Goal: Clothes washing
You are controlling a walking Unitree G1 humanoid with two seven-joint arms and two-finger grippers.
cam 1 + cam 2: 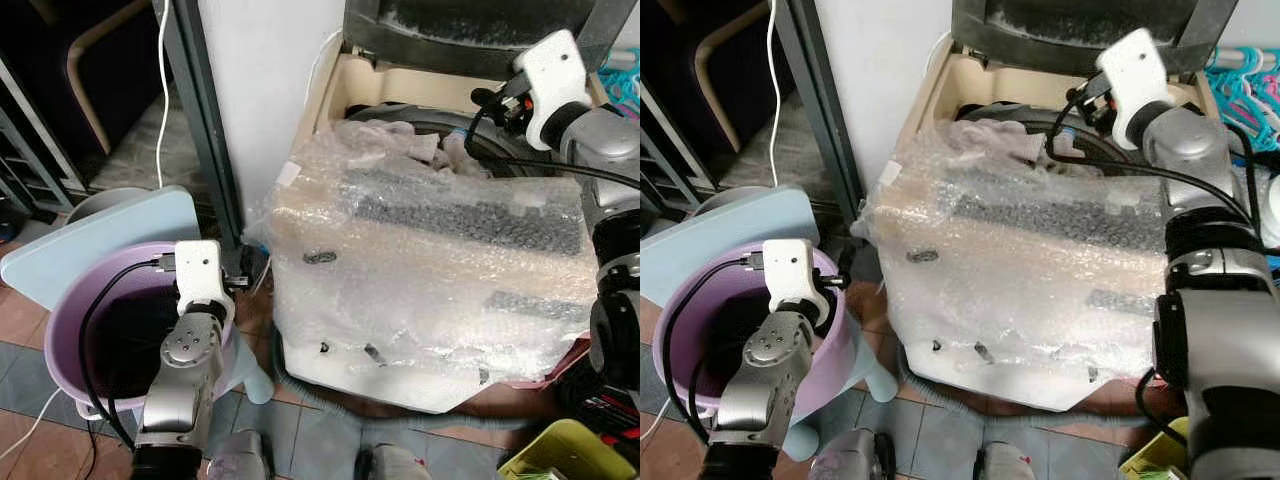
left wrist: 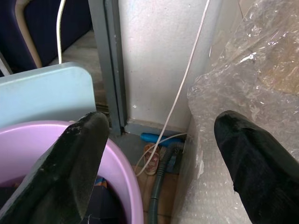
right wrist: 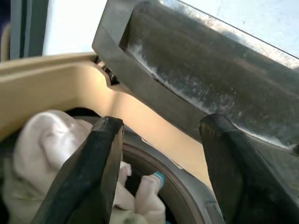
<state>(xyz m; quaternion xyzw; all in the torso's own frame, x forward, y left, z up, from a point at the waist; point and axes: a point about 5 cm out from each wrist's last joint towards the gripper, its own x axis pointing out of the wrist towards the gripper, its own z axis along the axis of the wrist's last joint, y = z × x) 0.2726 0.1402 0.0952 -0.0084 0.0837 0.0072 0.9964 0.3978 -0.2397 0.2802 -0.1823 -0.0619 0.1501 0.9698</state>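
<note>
From where I stand, the right gripper hangs over the open mouth of the washing machine, a top-loader swathed in bubble wrap with its dark lid tipped up at the back. Its two black fingers are spread wide and have hold of nothing; between them, just below and ahead, lies the pale bundle of clothes heaped in the drum, bunched up with no clear long axis. So the laundry sits straight down from that gripper, nearly beneath the fingertips, and I judge the coming move turns on that drop: either a reach down into the drum to press or gather the cloth, or a pull away now that the load is in. The left gripper is well apart from the machine, poised at the rim of the lilac bucket beside the pale blue stool; its fingers are also splayed wide and empty, one over the bucket's edge, the other near the wrapped side of the machine. The bucket's inside looks dark, and I cannot tell whether any garment is left there. The right arm is plainly the nearer to the wash.
</note>
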